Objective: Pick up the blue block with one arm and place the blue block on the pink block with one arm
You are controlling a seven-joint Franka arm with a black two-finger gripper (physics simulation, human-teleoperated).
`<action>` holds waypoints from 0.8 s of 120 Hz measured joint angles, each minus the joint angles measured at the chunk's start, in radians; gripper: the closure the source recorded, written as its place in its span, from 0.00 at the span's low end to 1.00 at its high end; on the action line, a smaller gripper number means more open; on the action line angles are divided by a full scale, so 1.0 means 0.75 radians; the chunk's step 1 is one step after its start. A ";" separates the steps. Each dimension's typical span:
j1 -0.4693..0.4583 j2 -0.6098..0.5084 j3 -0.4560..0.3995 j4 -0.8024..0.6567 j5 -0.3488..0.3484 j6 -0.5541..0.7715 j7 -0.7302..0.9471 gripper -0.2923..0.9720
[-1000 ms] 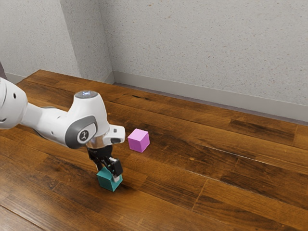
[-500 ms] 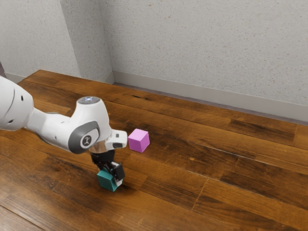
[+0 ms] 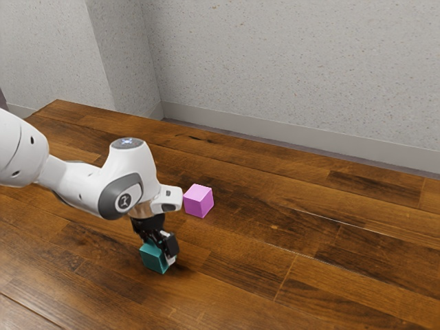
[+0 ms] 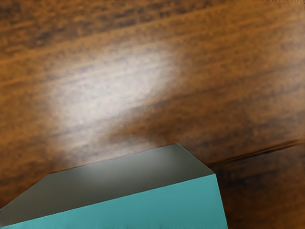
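The blue block (image 3: 154,257), teal in colour, rests on the wooden floor in the exterior view's lower left. My gripper (image 3: 159,247) has come straight down over it; one black finger stands at each side of the block's top, touching it, so it is shut on the block. In the wrist view the blue block (image 4: 143,198) lies just under my hand, with its teal top and a grey side showing. The pink block (image 3: 198,200) sits on the floor a short way beyond the blue block and slightly toward the exterior view's right, apart from it.
A wooden plank floor (image 3: 309,227) spreads out toward the exterior view's right. A grey textured wall with a baseboard (image 3: 289,134) runs along the back, and a wall corner (image 3: 124,82) juts out at the upper left.
My hand came down onto the blue block during the first half second and has since held almost still. Neither block has left its spot on the floor.
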 joint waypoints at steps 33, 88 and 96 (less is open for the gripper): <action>0.000 0.005 0.000 0.002 0.000 0.000 0.002 0.38; -0.001 -0.044 0.001 0.013 0.015 -0.002 -0.021 0.48; -0.002 -0.054 0.001 0.032 0.015 -0.004 -0.026 0.49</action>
